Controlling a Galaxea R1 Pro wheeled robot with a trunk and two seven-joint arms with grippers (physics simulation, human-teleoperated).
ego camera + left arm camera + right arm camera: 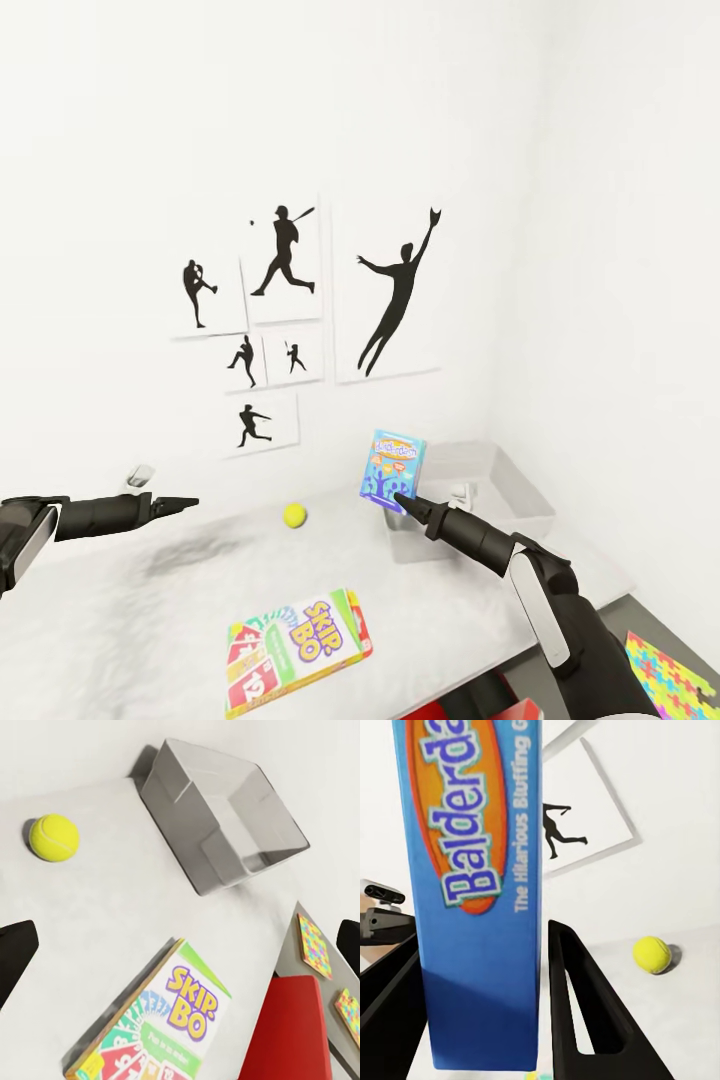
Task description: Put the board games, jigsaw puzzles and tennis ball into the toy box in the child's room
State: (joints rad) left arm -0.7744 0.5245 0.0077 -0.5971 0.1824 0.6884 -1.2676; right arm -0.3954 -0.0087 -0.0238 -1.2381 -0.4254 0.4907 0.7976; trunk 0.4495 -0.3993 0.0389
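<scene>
My right gripper (405, 497) is shut on the lower edge of a blue board game (392, 466), lettered Balderdash (472, 907), and holds it upright above the near left corner of the pale grey toy box (520, 490). In the left wrist view the toy box (180, 817) looks empty. The yellow tennis ball (294, 515) lies on the table (150, 610) near the wall. A SKIP-BO board game (298, 650) lies flat near the table's front edge. My left gripper (185, 503) hovers open over the table's left part, its fingers (15, 960) wide apart. Two jigsaw puzzles (315, 945) lie on a lower grey surface beyond the table's right end.
A red seat (296, 1027) stands by the table's front right. White walls close the back and right; baseball silhouette pictures (285, 265) hang behind the table. One puzzle (672, 680) shows at the head view's lower right corner.
</scene>
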